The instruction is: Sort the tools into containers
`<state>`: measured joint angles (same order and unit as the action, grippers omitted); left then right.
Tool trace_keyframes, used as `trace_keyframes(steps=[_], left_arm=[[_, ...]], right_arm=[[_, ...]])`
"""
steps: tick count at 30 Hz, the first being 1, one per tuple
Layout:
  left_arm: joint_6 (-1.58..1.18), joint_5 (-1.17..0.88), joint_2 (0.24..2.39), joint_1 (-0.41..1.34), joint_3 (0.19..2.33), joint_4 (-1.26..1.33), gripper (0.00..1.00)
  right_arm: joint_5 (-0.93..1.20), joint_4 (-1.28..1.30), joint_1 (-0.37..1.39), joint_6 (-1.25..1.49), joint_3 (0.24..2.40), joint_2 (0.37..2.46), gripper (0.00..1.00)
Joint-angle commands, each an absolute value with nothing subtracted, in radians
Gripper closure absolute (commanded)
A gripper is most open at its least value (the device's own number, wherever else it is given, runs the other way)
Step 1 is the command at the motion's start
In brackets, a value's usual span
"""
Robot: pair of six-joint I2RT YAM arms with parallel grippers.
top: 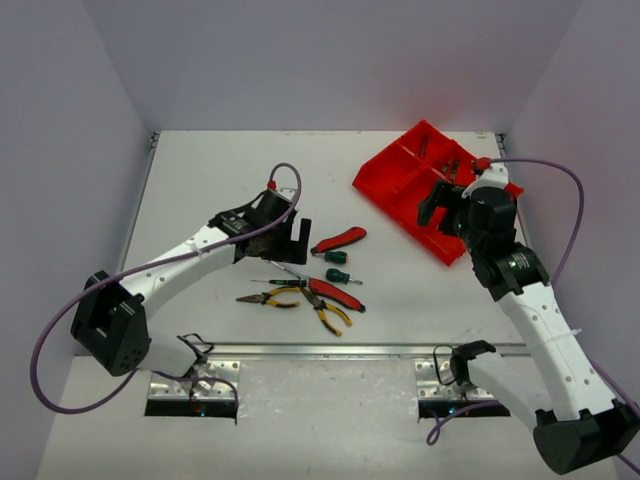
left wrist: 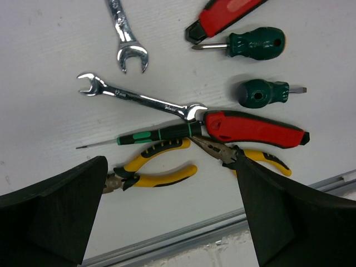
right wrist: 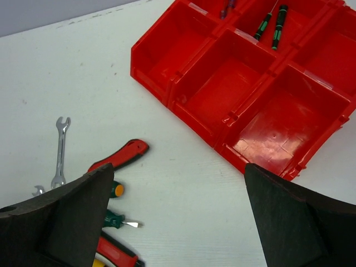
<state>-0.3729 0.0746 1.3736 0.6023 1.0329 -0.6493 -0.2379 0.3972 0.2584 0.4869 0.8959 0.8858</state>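
Beneath the released left gripper [left wrist: 169, 178]: two wrenches [left wrist: 127, 33] [left wrist: 139, 99], two green screwdrivers [left wrist: 257, 44] [left wrist: 258, 93]; right gripper [right wrist: 179, 178] released too.

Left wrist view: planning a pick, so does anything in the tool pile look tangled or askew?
Yes. The long wrench, slim screwdriver, red-handled cutter and one yellow pliers' nose all meet at one spot, touching or overlapping. Nothing looks damaged.
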Motion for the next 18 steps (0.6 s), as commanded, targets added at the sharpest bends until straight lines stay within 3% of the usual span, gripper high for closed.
trace_keyframes(steps=[1, 7, 14, 18], left_arm=[[-0.293, 0.037, 1.487, 0.629, 1.104, -0.696, 0.1], [-0.191, 0.057, 1.556, 0.652, 1.114, -0.727, 0.12], [-0.061, -0.062, 1.614, 0.657, 1.095, -0.622, 0.11], [-0.046, -0.052, 1.686, 0.658, 1.109, -0.586, 0.2]], right_arm=[[-0.178, 0.396, 0.261, 0.466, 0.874, 0.87, 0.01], [-0.117, 0.397, 0.26, 0.46, 0.832, 0.839, 0.01], [-0.123, 0.388, 0.259, 0.443, 0.792, 0.773, 0.01], [-0.113, 0.389, 0.261, 0.438, 0.781, 0.764, 0.01]])
